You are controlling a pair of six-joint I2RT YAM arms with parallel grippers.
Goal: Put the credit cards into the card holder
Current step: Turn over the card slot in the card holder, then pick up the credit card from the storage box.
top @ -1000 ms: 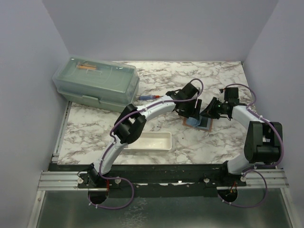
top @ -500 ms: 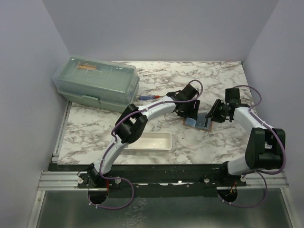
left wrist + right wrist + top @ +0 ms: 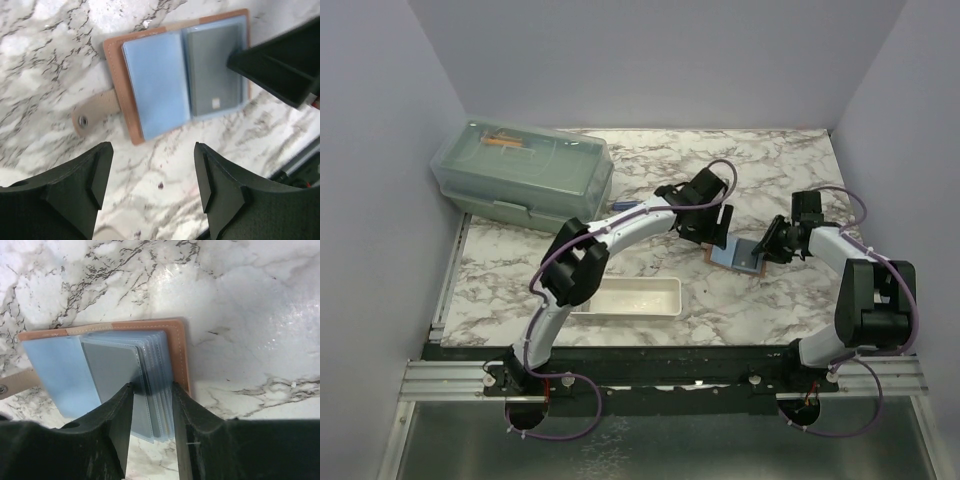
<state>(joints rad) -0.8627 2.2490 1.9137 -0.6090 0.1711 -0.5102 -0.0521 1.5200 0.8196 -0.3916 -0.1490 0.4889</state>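
Note:
The tan-brown card holder (image 3: 752,266) lies open on the marble table, its stud strap (image 3: 82,120) pointing left. The left sleeve is light blue and empty, and a grey card (image 3: 210,70) fills the right one. My left gripper (image 3: 713,233) is open and empty, hovering just left of the holder; in its wrist view (image 3: 152,175) only bare marble lies between the fingers. My right gripper (image 3: 152,395) is closed narrowly on the fanned stack of clear sleeves (image 3: 157,365) at the holder's right side (image 3: 179,355). It shows in the top view (image 3: 768,243).
A white rectangular tray (image 3: 635,297) sits near the left arm. A translucent green lidded box (image 3: 525,180) stands at the back left. A red and blue screwdriver (image 3: 635,205) lies beside it. Purple walls enclose the table.
My left gripper has drawn back from the holder, up and to the left, leaving the grey card in the right sleeve. My right gripper stays at the holder's right edge.

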